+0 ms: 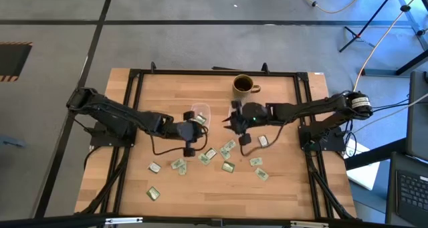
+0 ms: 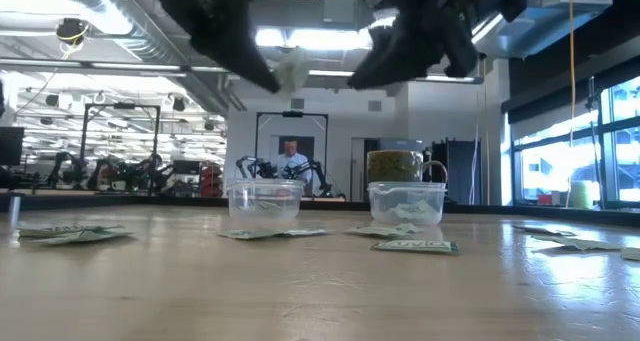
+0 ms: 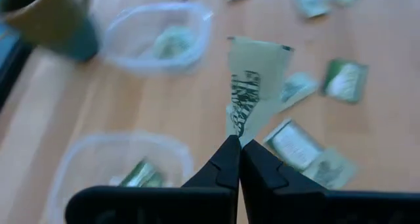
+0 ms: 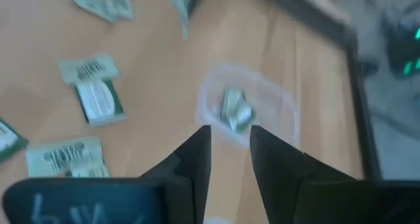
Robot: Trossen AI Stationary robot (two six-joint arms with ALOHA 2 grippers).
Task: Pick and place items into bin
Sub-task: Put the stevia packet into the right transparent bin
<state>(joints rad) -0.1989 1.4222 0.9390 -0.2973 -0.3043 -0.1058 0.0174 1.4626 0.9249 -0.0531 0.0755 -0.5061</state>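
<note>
Surveying from high view: left gripper [image 1: 194, 126] sits near the bench middle, just beside a clear bin [image 1: 200, 112]; right gripper [image 1: 235, 124] sits beside it, below the brown mug [image 1: 243, 85] near the far edge.
Packets, high view: loose packets [image 1: 227, 166] scattered across the middle of the bench toward the near edge.
Low view: two clear bins stand on the bench, left-hand bin [image 2: 264, 198] and right-hand bin [image 2: 406, 202], mug behind the latter; both arms hang overhead, a pale packet [image 2: 291, 73] dangling from one; a person [image 2: 292, 164] stands far off in the room.
Left wrist view: fingers [image 3: 259, 173] pinched together on one held packet [image 3: 252, 86], lifted off the wood; two bins below, nearer one [image 3: 118, 165] holding a packet.
Right wrist view: right fingers [image 4: 193, 159] slightly parted, nothing between them, above a bin [image 4: 249, 109] with packets inside; more packets [image 4: 95, 92] lie on the wood.
</note>
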